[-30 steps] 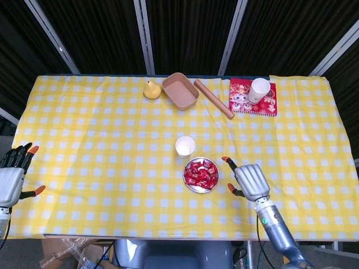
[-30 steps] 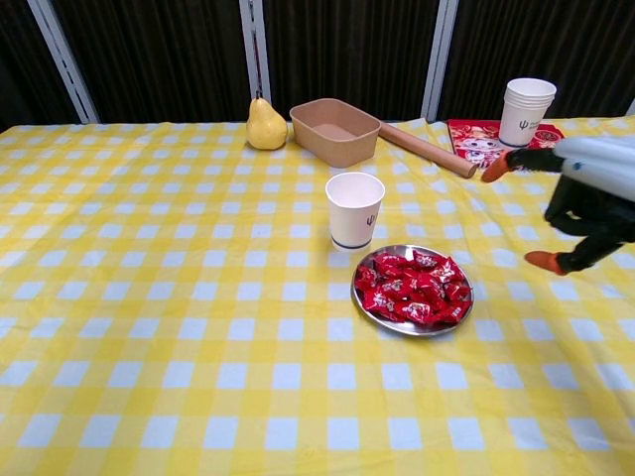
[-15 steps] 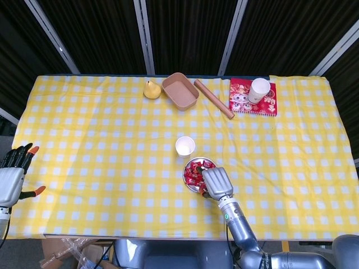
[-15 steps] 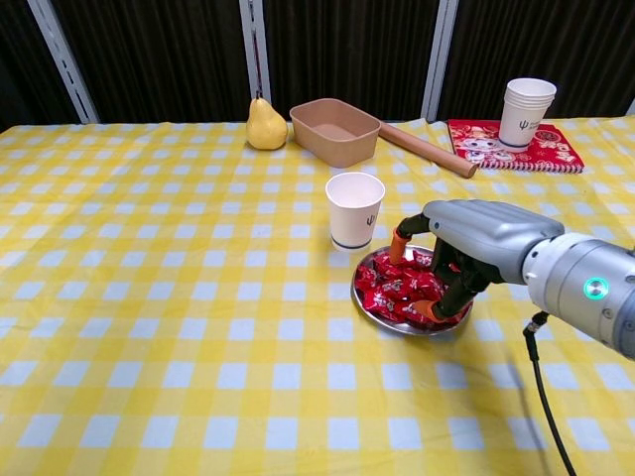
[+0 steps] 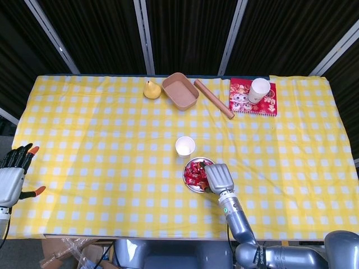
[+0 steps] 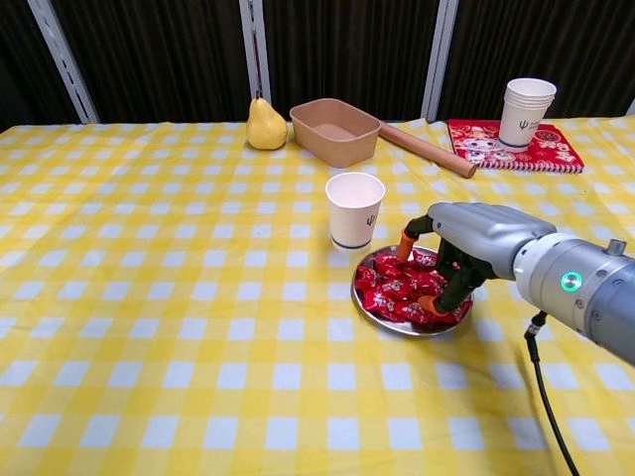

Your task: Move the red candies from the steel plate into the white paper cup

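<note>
Red candies (image 6: 392,288) are piled on a steel plate (image 6: 407,332) in the middle of the yellow checked table. Just behind the plate stands the white paper cup (image 6: 354,209), upright. My right hand (image 6: 476,238) hangs over the right half of the plate. Its orange-tipped fingers (image 6: 437,305) reach down into the pile, thumb on the near side and the others on the far side, still apart. No candy is lifted. In the head view the right hand (image 5: 219,177) covers part of the candies (image 5: 195,172). My left hand (image 5: 12,176) stays off the table's left edge, fingers spread, holding nothing.
Along the far edge lie a pear (image 6: 265,125), a brown tray (image 6: 335,131) and a wooden rolling pin (image 6: 427,150). A stack of paper cups (image 6: 527,111) stands on a red book (image 6: 541,149) at the far right.
My right hand swung in from the right and came down over the plate, then shifted slightly right with its fingers settling into the candies. The left hand has not moved.
</note>
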You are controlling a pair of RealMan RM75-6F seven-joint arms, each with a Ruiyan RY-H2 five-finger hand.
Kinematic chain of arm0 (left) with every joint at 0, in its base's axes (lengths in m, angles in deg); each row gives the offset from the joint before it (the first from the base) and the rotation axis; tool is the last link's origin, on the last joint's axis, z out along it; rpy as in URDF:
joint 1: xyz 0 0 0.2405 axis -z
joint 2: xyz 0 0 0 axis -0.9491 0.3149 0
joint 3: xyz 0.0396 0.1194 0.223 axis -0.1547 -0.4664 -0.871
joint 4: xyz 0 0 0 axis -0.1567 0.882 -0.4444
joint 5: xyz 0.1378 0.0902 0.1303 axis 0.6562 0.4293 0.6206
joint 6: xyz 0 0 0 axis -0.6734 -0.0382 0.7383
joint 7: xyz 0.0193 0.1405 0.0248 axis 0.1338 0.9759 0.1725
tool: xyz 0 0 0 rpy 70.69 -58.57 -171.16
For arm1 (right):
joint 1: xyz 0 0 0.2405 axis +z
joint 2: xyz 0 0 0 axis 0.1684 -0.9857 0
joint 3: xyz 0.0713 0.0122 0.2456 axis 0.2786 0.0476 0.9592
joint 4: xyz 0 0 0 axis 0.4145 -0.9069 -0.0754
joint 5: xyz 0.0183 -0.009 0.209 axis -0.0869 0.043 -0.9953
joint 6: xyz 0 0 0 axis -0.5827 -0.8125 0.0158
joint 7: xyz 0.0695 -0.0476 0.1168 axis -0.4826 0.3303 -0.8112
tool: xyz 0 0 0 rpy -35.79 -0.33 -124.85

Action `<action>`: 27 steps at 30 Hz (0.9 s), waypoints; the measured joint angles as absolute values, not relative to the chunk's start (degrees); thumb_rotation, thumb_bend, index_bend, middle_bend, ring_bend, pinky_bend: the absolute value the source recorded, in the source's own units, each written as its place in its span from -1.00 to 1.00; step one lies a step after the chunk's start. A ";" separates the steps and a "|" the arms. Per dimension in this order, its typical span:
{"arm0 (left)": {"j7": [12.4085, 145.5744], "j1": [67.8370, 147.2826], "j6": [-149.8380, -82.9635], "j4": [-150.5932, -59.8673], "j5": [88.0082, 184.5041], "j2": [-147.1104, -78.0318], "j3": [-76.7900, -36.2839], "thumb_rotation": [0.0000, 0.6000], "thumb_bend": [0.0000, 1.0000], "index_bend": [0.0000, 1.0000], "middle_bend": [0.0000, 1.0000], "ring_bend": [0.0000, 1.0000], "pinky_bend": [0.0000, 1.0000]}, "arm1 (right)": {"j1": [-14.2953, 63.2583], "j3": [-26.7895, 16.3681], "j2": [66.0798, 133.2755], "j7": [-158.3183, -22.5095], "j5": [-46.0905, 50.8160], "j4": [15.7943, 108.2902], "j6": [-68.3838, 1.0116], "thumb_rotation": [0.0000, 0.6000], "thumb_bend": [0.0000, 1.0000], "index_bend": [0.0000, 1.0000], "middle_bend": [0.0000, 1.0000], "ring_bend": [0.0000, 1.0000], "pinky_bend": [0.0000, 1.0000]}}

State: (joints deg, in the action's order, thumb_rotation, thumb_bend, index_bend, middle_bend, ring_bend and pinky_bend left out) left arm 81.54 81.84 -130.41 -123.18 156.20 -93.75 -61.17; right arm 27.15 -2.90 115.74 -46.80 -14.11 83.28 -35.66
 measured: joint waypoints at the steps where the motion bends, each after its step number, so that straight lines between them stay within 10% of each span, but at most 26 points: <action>1: 81.53 81.82 -130.44 -123.16 156.21 -93.77 -61.17 1.00 -1.00 -0.95 -1.00 -1.00 -1.00 | 27.29 -2.92 115.94 -46.89 -14.30 82.93 -35.62 1.00 -0.28 -0.28 0.86 0.89 0.96; 27: 81.20 81.88 -130.19 -123.28 156.03 -93.63 -61.20 1.00 -1.00 -0.94 -1.00 -1.00 -1.00 | 29.50 -3.60 118.28 -48.69 -18.09 77.95 -34.40 1.00 -0.10 0.01 0.86 0.89 0.96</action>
